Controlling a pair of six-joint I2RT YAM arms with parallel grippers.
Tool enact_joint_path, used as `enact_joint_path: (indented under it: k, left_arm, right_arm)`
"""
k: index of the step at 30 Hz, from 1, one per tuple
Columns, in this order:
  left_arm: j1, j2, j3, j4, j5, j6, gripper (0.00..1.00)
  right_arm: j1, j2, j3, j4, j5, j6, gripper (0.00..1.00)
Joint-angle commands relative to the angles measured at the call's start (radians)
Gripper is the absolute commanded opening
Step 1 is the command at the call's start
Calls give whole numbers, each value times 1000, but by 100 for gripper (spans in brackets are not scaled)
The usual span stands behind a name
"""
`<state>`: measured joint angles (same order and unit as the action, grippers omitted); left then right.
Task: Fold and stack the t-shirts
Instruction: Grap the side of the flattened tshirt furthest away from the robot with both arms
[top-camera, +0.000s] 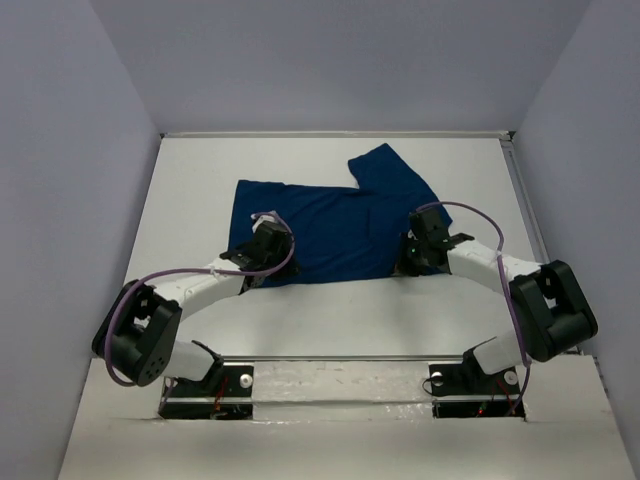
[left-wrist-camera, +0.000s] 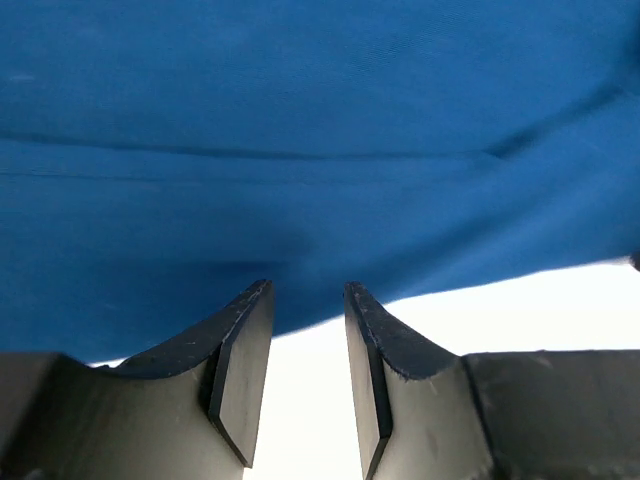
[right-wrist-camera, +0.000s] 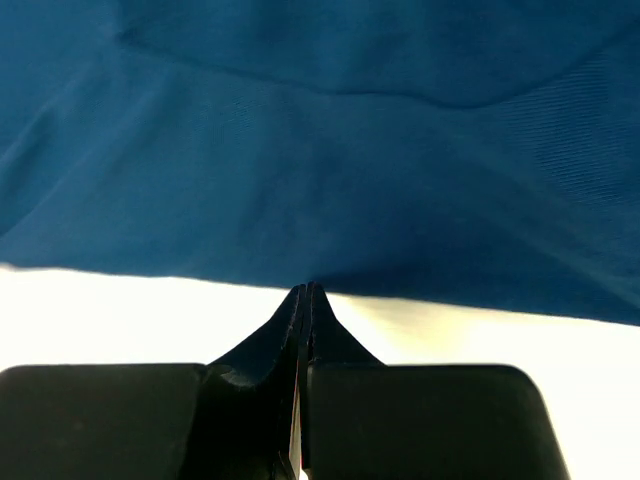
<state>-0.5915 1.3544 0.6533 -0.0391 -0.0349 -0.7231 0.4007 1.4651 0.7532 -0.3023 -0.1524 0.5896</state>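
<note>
The dark navy t-shirt (top-camera: 330, 225) lies folded in half lengthwise on the white table, one sleeve pointing to the far right. No print shows. My left gripper (top-camera: 262, 262) is at the shirt's near-left edge. In the left wrist view the left gripper (left-wrist-camera: 308, 290) is open with a narrow gap, its tips at the edge of the shirt (left-wrist-camera: 300, 150) and nothing between them. My right gripper (top-camera: 410, 262) is at the near-right edge. In the right wrist view the right gripper (right-wrist-camera: 308, 288) is shut, its tips touching the edge of the shirt (right-wrist-camera: 320, 130); no cloth shows between the fingers.
The white table (top-camera: 330, 320) is walled on the left, right and far sides. A bare strip of table lies between the shirt's near edge and the arm bases (top-camera: 340, 380).
</note>
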Motion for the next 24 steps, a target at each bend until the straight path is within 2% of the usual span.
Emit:
enact_joint_path:
  k: [1,6,15,22,24]
  left_arm:
    - [71,37,-41,65,55,-15,34]
    - [110,48,-70,71,79,-22,35]
    - [157,66,-87,73,55,-35,35]
    - [157,71,-101,97,95,-59,37]
    - [168,74,-121,105,150,-71,39]
  right_arm:
    - [9,40,0,60,73,41,0]
    - [9,40,-41,109,63,59,0]
    - [18,-81,46,5,34,42,0]
    - [56,165,110,87,51,45,0]
    - [66,211,97,91,68,61,0]
